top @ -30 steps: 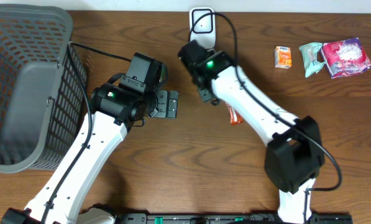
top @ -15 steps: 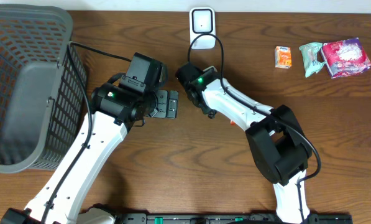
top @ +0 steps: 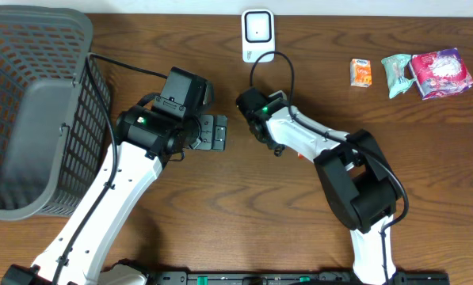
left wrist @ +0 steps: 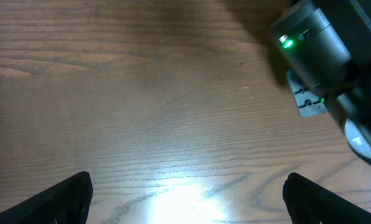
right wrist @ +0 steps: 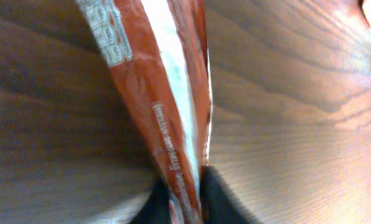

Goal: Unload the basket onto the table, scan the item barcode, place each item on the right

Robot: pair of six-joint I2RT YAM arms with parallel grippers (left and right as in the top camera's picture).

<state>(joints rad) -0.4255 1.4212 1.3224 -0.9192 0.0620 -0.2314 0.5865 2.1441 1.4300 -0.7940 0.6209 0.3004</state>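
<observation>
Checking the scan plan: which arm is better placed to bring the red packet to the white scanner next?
Right. The right claw is shut on the red packet, and in the overhead view that arm lies nearer the white scanner. The left claw is open and holds nothing.

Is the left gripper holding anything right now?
No. In the left wrist view the left gripper stands wide open, its fingers far apart above the wooden table with nothing between them.
</observation>
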